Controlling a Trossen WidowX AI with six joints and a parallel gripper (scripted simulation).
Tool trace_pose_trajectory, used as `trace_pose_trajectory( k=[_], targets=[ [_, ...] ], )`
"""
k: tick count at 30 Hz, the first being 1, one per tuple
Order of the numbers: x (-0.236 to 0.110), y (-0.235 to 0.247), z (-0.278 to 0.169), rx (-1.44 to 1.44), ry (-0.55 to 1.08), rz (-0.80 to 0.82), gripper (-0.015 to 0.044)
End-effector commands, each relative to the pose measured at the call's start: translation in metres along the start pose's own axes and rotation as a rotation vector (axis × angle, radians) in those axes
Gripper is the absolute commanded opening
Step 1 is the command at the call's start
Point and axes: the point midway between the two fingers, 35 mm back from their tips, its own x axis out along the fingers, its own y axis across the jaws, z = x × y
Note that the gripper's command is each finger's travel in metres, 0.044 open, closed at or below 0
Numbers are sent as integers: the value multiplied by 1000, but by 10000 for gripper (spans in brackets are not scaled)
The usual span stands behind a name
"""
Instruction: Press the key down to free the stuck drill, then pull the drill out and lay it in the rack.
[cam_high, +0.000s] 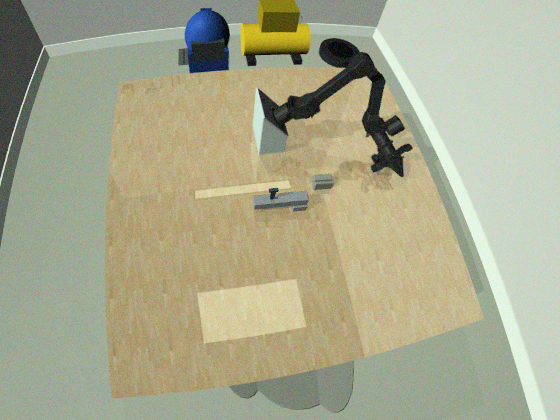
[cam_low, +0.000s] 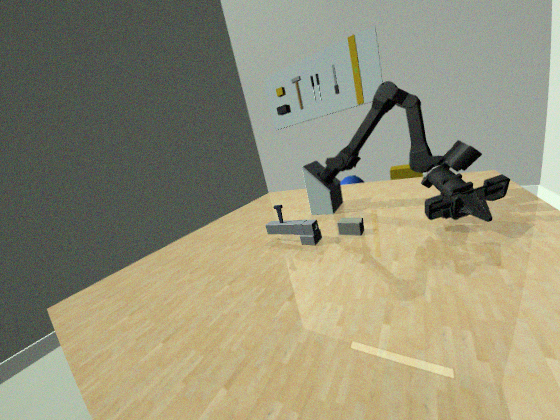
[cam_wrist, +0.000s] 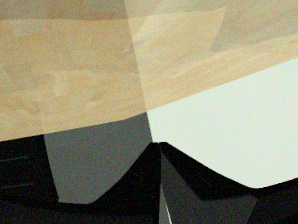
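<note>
No brand, label or writing could be read on anything in view. The gripper (cam_high: 398, 169) hung low over the wooden table (cam_high: 150, 260) near its right edge, fingers closed together on nothing. The drill (cam_high: 281, 200), a grey block with a dark key (cam_high: 273, 192) standing up from it, lay mid-table, well apart from the gripper. A small grey block (cam_high: 323, 181) sat just beside it.

Arm (cam_high: 345, 80): matte black throughout, slim tubular links, bulkier rounded joint housings. Wedge-shaped pale grey base (cam_low: 320, 196) with a dark sloped face. Gripper (cam_low: 477, 207) black, blocky body, tapered pointed fingers. Markings, cables or screws too small to make out.
</note>
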Motion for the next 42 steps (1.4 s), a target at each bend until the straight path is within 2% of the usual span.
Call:
trace_pose_trajectory(
  k=[1, 9, 16, 22, 28, 34, 38, 42],
  targets=[
    [32, 44, -13, 45, -16, 118, 0],
    [69, 172, -45, 201, -58, 466, 0],
    [54, 293, -72, 478, -69, 831, 0],
    [8, 381, -91, 832, -15, 1154, 0],
    [-67, 448, -106, 1353, 141, 1484, 0],
    [-139, 476, -117, 1969, 376, 1707, 0],
    [-175, 479, -125, 2398, 545, 1776, 0],
    [-196, 476, -134, 2762, 676, 1794, 0]
  ],
)
